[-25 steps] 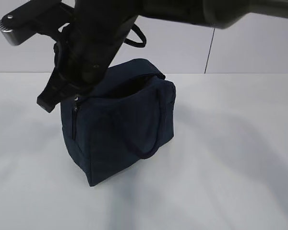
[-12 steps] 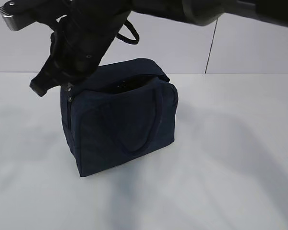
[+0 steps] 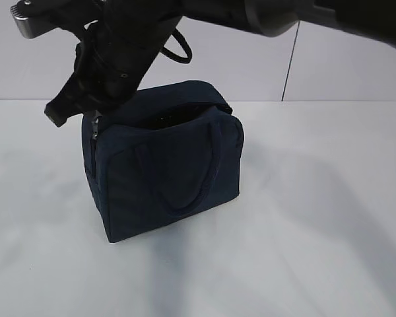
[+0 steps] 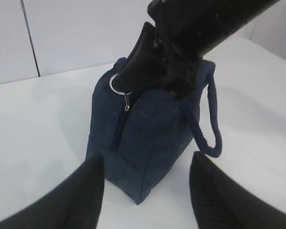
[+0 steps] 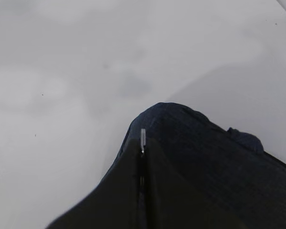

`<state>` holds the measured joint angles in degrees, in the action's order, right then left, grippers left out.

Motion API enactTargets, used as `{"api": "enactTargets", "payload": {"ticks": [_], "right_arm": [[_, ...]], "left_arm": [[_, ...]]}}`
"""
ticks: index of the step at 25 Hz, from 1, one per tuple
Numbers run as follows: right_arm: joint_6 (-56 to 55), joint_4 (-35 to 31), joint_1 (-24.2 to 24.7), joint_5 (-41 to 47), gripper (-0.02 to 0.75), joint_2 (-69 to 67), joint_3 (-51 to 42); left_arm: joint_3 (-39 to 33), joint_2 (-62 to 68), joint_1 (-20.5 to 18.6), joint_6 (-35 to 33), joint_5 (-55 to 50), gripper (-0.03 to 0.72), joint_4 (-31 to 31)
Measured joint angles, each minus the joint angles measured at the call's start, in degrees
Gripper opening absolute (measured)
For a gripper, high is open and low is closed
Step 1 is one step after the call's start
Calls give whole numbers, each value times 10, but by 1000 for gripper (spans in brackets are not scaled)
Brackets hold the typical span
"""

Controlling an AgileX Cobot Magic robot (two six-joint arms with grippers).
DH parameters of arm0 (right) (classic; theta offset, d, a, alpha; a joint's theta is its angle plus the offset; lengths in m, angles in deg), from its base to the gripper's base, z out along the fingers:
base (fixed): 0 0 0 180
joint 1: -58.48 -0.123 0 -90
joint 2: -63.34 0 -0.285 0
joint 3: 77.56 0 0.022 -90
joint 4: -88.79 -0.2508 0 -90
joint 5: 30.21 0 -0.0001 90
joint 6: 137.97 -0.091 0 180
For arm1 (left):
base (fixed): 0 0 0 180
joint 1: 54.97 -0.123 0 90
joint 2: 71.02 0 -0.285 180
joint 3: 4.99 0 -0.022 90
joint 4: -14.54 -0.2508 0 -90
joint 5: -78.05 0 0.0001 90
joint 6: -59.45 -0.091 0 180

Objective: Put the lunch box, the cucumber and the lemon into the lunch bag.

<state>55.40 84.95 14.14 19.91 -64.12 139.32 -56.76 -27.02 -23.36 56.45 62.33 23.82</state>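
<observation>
1. The lunch bag (image 3: 165,165) is standing upright on the white bench (image 3: 317,231), just left of centre, its top zip partly undone and a dark slot gaping along the top edge.
2. Its near handle (image 3: 185,188) is drooping down the front panel, the far handle (image 3: 178,46) is out of sight, and the zipper line is running down the left end panel.
3. The metal ring pull (image 4: 117,84) is sitting right at the top corner of that end, and the right gripper (image 4: 133,78) is pinching it: its fingers are pressed together on the ring, with the sliver of metal showing between the tips in its own wrist view.
4. The right arm is reaching across from the right and over the bag to get there, so it is hiding much of the back of the opening.
5. The left gripper (image 4: 145,186) is hanging off to the left, near the bag's end but apart from it, fingers (image 4: 86,183) spread wide and holding nothing.
6. As for progress, I can't spot the lunch box, cucumber or lemon anywhere on the bench, and the slot is too dark to say whether they're inside.
7. My read is that this is zip work; whether packing is done or yet to start, I can't tell.
</observation>
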Motion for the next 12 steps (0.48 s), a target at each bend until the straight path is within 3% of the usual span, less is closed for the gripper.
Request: {"api": "enactTargets", "payload": {"ticks": [6,12], "right_arm": [[0,-1,0,0,20,-1,0],[0,-14,0,0,20,-1,1]], "left_arm": [[0,66,0,-1,20,404,-2],[0,140,14,-14,133,404,-18]]}}
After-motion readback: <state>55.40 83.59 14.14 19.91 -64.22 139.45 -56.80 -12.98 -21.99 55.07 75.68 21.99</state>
